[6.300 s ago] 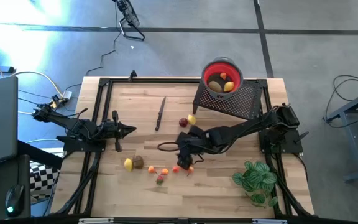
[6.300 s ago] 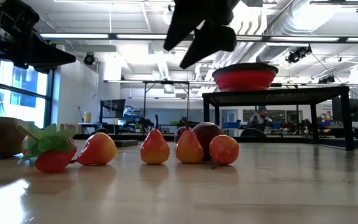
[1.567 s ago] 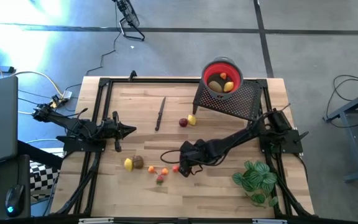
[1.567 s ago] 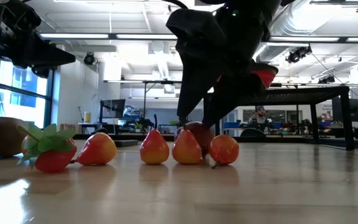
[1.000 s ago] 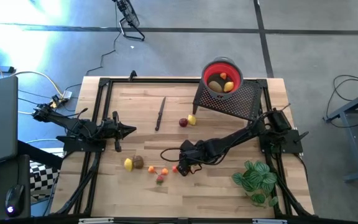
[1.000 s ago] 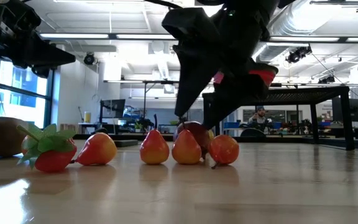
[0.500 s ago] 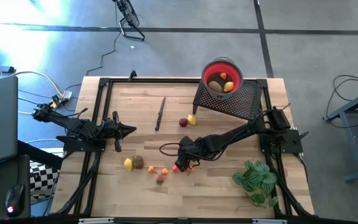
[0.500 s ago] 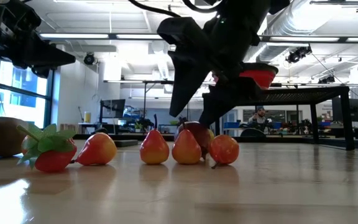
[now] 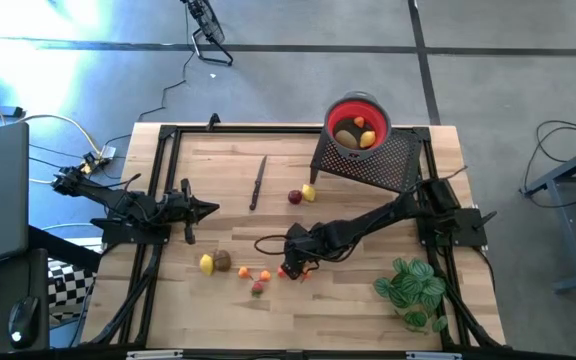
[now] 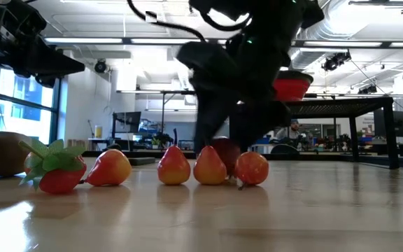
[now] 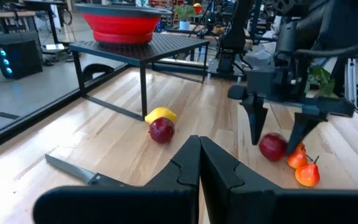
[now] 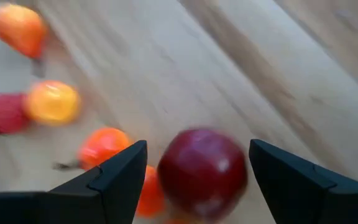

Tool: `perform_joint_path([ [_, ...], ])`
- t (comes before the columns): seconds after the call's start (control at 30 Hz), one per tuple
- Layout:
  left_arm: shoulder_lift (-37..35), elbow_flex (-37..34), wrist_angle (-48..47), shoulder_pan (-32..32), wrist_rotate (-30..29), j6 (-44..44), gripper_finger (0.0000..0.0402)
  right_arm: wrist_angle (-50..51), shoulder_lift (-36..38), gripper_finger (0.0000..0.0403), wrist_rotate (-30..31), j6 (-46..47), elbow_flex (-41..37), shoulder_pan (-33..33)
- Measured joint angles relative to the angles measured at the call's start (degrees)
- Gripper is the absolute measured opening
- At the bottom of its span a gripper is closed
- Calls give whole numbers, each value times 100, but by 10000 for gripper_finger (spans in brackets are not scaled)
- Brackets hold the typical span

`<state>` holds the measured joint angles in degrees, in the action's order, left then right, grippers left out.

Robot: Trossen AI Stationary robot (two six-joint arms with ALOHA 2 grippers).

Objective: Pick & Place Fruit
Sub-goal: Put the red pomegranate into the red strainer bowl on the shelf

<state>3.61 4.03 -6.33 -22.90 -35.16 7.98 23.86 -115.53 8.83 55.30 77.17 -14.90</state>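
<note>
Near the table's front, the right gripper (image 12: 194,171) has descended, fingers spread astride the red apple (image 12: 202,171); closure appears imminent. Left gripper (image 11: 199,155) waits, fingers pressed together.

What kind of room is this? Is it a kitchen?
Probably not a kitchen: it looks like a robotics lab or workshop. Toy fruit lies on a framed wooden table, cables trail over the floor, and bare ceiling pipes hang above far workbenches.

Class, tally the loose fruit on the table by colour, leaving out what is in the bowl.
Red fruit: 3
Orange fruit: 4
Yellow fruit: 2
Brown fruit: 1
Total: 10
</note>
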Motion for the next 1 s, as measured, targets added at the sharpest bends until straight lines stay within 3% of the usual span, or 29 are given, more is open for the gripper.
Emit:
perform_joint_path([
  [0.17,5,-2,-2,0,1,3,0,136,-22,275,-270,-15,-1,2],
  [1.0,7,-9,0,0,1,3,0,369,-23,275,-467,-158,2,0],
])
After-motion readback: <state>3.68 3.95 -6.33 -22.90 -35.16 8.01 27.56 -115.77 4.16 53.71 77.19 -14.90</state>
